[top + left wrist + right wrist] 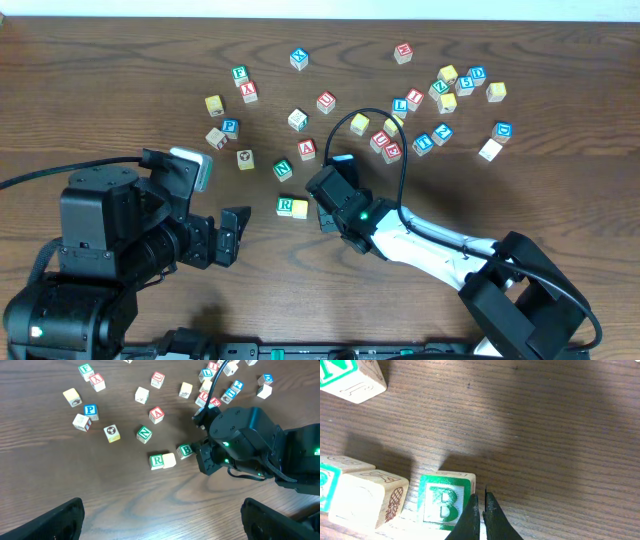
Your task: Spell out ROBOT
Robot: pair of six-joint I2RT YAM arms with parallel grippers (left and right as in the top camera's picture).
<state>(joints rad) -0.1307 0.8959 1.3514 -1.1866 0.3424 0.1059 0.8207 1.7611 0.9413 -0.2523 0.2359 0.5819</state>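
Currently, right gripper (480, 496) fingers pressed together, empty, tips at edge of B cube (442, 505), R cube (157, 461) touching yellow-faced cube (169, 460), left gripper (230, 233) spread wide, empty.

On the bench (100, 80), the R cube (157, 461) and the pineapple cube (169, 460) lie side by side and touching, with the R cube on the left in the overhead view. The B cube (185, 450) lies just to the right of the pineapple cube, turned slightly out of line. The right claw (480, 510) stands at the B cube's right edge. The N cube (283, 170) lies behind the row, apart from it. The A cube (307, 149) lies behind and to the right of the N cube. The left claw (232, 238) stands left of the row, well apart.
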